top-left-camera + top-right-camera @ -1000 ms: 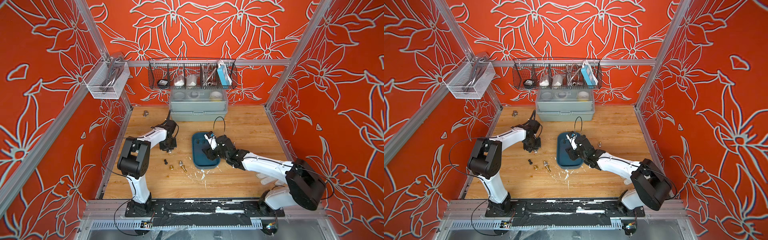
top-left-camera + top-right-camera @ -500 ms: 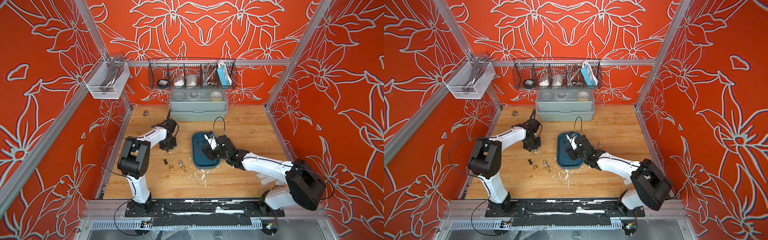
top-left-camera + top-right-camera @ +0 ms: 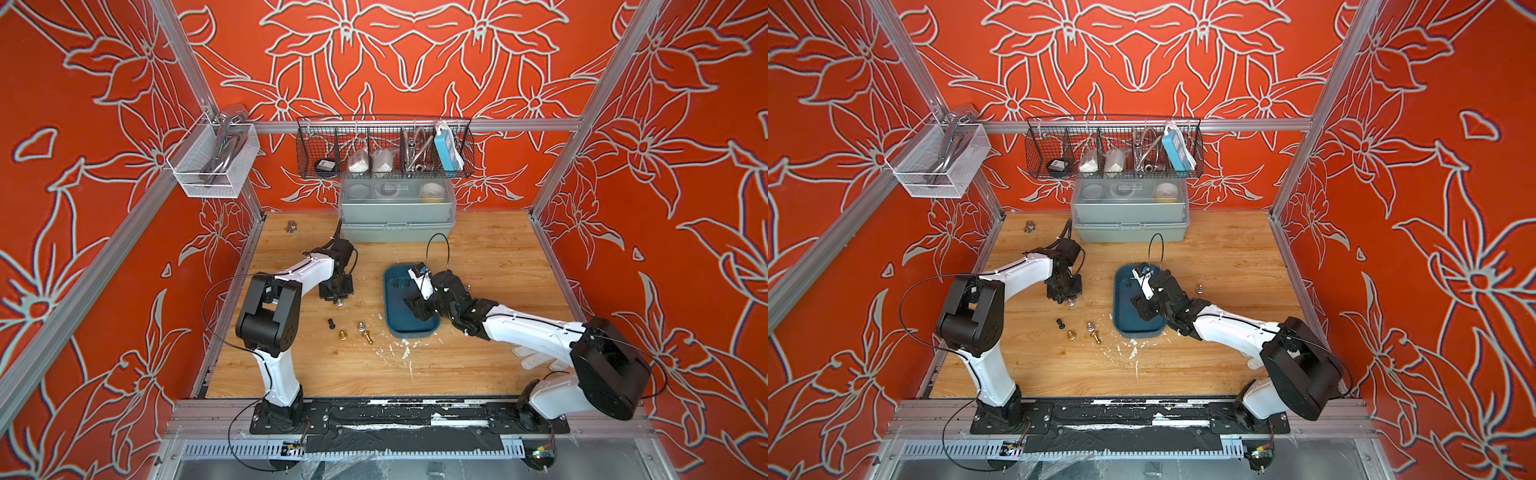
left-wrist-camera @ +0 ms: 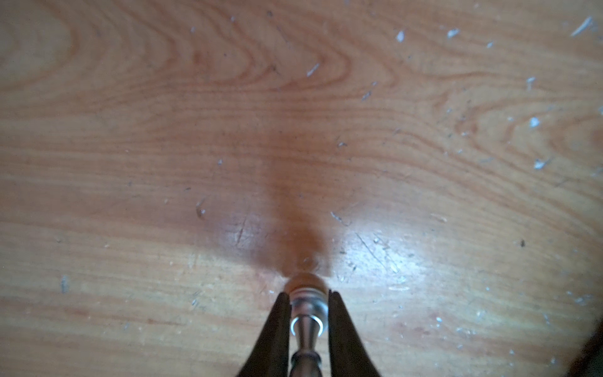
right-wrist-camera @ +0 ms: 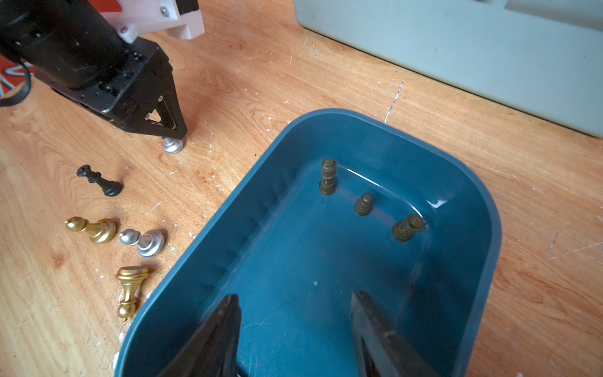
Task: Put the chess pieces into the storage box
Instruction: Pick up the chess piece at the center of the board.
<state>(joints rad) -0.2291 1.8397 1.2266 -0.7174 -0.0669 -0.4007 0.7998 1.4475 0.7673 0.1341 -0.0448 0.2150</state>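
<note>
Left gripper (image 5: 174,134) points straight down at the wooden table (image 4: 163,130). Its jaws are pinched onto a silver chess piece (image 4: 305,295), whose round base sits at the wood; I cannot tell whether it touches. That arm reaches out from its base toward the grey-green lidded box (image 3: 397,216) at the back.

Right gripper (image 5: 297,326) hangs low inside the storage box (image 5: 483,261), jaws parted with nothing between them, its arm stretched low across the table.

That teal box lies mid-table and holds three dark pieces (image 5: 364,204) clustered at one end, two upright and one leaning by the wall. Outside it, near one long wall, are four more pieces (image 5: 143,241): black, gold, silver, and a second gold one lying on its side.
</note>
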